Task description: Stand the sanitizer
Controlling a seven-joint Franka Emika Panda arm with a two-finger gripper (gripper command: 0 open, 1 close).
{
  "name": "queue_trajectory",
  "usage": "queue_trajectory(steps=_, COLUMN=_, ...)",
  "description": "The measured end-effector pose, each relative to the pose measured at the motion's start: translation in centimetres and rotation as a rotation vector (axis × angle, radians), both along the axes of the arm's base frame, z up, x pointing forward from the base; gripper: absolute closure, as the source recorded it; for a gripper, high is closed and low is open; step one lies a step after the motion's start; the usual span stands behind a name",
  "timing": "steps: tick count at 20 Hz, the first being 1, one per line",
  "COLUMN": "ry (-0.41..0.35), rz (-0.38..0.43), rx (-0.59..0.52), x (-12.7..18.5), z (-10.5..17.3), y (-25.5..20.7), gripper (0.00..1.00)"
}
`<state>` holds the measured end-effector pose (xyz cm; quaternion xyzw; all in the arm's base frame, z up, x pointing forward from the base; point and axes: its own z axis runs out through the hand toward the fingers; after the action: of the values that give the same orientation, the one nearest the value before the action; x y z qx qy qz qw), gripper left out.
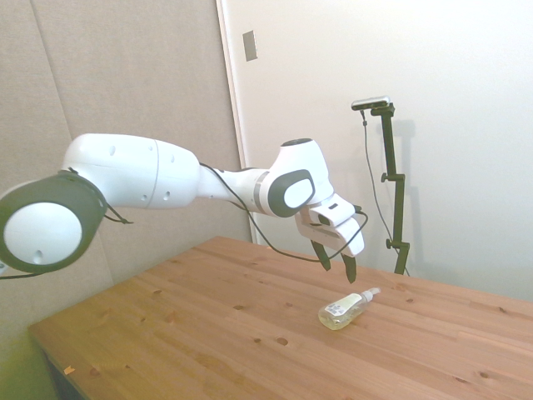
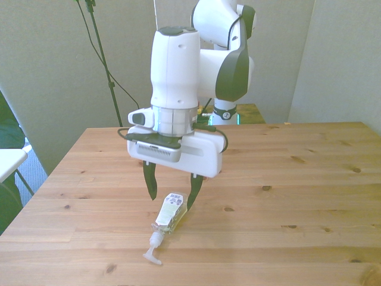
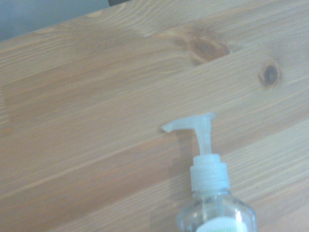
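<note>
Side view: a white Franka arm reaches over a knotty pine tabletop (image 1: 208, 333), its gripper (image 1: 335, 265) hanging just above the sanitizer (image 1: 346, 309), dark tapered fingers (image 1: 348, 268) spread apart and grasping nothing. The small clear plastic bottle lies on its side on the planks, pale yellowish liquid pooled inside, a pale printed label facing up and the white pump top pointing away from the arm. It sits well inside the tabletop, nearer the edge farthest from the arm's base than any other.

From the front view, the gripper (image 2: 171, 195) straddles the bottle's base end from above, one curved finger (image 2: 149, 182) on each side of the sanitizer (image 2: 168, 213), neither visibly touching it (the finger on the front view's right passes very close to the label). The bottle's pump nozzle points toward the tabletop's (image 2: 309, 179) near edge, its ribbed collar and hooked spout resting on the wood.

Up close in the wrist view, the translucent white pump of the sanitizer (image 3: 207, 174) shows a ridged screw collar, a slim stem and a flat, beak-shaped spout, lying across long straight grain marked by two dark knots in the tabletop (image 3: 96, 96).
</note>
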<state>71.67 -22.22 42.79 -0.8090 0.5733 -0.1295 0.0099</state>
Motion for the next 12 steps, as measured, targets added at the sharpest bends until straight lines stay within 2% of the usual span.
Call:
queue_trajectory(steps=5, ry=0.028, rz=-0.027, rx=-0.007, x=2.5, z=-2.9, y=-2.5, gripper=0.0)
queue_trajectory(steps=11, ry=0.043, rz=-0.031, rx=-0.017, x=4.1, z=-5.1, y=-3.6, gripper=0.0)
queue_trajectory(steps=12, ry=0.045, rz=-0.031, rx=-0.017, x=4.2, z=-5.4, y=-3.7, gripper=1.0)
